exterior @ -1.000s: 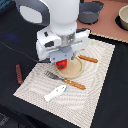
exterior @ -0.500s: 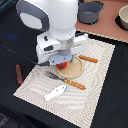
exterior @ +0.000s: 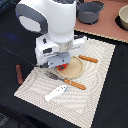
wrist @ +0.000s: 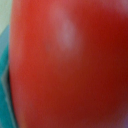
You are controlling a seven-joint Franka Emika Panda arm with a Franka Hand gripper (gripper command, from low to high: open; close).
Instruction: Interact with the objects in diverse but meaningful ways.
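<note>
The dark worktop (exterior: 100,95) carries a striped placemat (exterior: 100,70) with open margins toward its corners. The arm covers a tan round plate (exterior: 76,69) at mat centre. The tool (exterior: 62,66) sits over the plate's edge on the red tomato (wrist: 70,65); its grip cannot be confirmed. The white fish (exterior: 55,92) lies near the mat's edge, the sausage (exterior: 19,73) off-mat.

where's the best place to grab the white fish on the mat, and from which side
Probably across the middle of the white fish, coming straight down from above. It lies flat on the striped mat, long and narrow, so the jaws should close across its short width rather than its length. Nothing touches it; the fork lies apart beside it.
</note>
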